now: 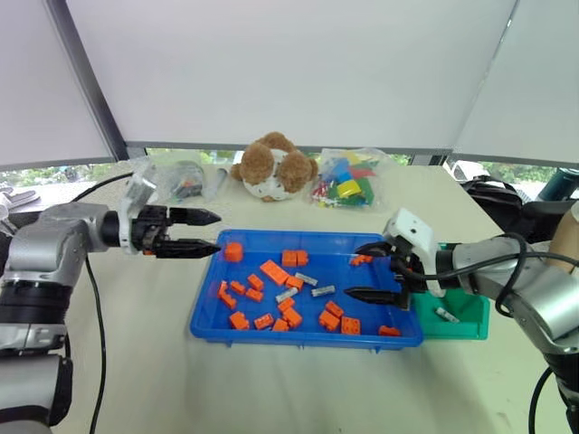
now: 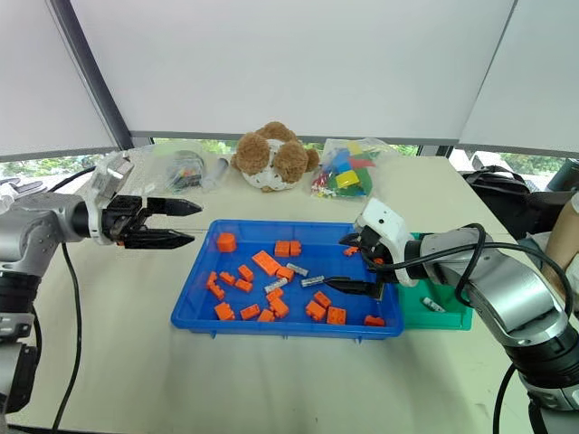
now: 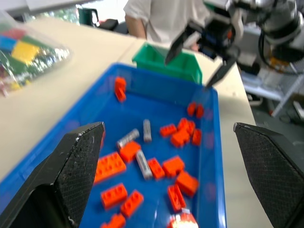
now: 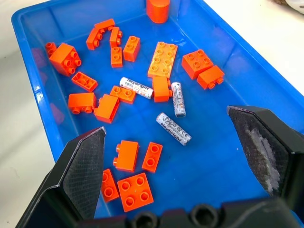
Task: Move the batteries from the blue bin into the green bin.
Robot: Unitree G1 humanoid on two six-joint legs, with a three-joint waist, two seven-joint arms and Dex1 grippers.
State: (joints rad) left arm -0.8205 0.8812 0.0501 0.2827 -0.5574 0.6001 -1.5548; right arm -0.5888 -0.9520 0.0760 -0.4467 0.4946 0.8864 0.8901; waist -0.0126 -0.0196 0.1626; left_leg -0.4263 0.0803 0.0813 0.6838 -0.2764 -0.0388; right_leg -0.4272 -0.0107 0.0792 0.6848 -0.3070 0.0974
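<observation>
The blue bin (image 1: 298, 341) sits mid-table, holding three silver batteries (image 4: 173, 128) among several orange bricks (image 1: 274, 271). They also show near the bin's middle (image 1: 323, 291). The green bin (image 1: 463, 318) stands against the blue bin's right end, with one battery (image 1: 445, 315) lying inside. My right gripper (image 1: 353, 271) hovers open over the right part of the blue bin, pointing down at the batteries, nothing between its fingers. My left gripper (image 1: 220, 232) is open and empty, held above the table just outside the blue bin's far left corner, pointing across it.
A teddy bear (image 1: 274, 167), a bag of coloured blocks (image 1: 346, 185) and a clear plastic bag (image 1: 181, 179) lie along the table's far side. A black bag (image 1: 493, 194) sits at the far right. A person in a white shirt (image 3: 161, 16) is beyond the green bin.
</observation>
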